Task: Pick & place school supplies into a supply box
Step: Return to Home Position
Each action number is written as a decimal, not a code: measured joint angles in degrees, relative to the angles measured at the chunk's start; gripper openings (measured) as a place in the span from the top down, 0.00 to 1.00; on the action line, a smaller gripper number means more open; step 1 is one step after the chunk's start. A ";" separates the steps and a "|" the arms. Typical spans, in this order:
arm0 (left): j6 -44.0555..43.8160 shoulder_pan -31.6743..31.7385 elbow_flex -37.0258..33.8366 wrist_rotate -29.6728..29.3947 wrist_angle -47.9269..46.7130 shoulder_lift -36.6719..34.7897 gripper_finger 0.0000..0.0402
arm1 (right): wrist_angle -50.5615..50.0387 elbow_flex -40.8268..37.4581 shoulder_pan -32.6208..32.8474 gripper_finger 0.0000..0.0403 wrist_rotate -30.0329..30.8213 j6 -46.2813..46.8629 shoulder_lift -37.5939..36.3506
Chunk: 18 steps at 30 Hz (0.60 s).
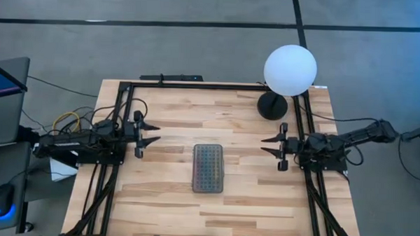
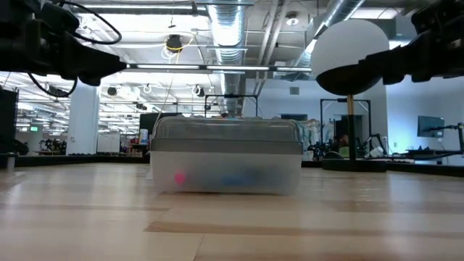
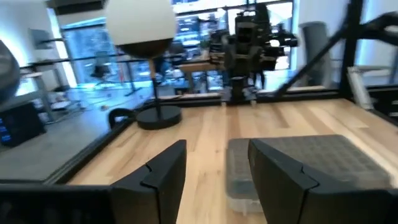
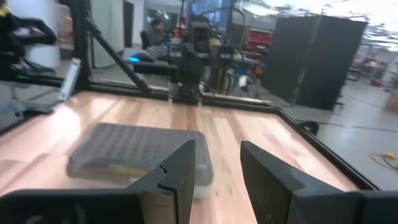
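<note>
Pose level, left tool (image 1: 158,132), right tool (image 1: 264,145), splayed

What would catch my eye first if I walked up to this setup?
Probably the big white globe lamp at a corner of the table, near the right arm. Next comes the supply box in the middle, its dotted grey lid shut. The left gripper and right gripper hover at opposite sides, fingers open, pointing at each other.
</note>
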 joint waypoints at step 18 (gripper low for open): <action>1.84 -0.02 -0.09 2.10 0.79 -0.02 0.58 | -2.93 -0.04 -2.30 0.70 2.34 -1.69 -2.44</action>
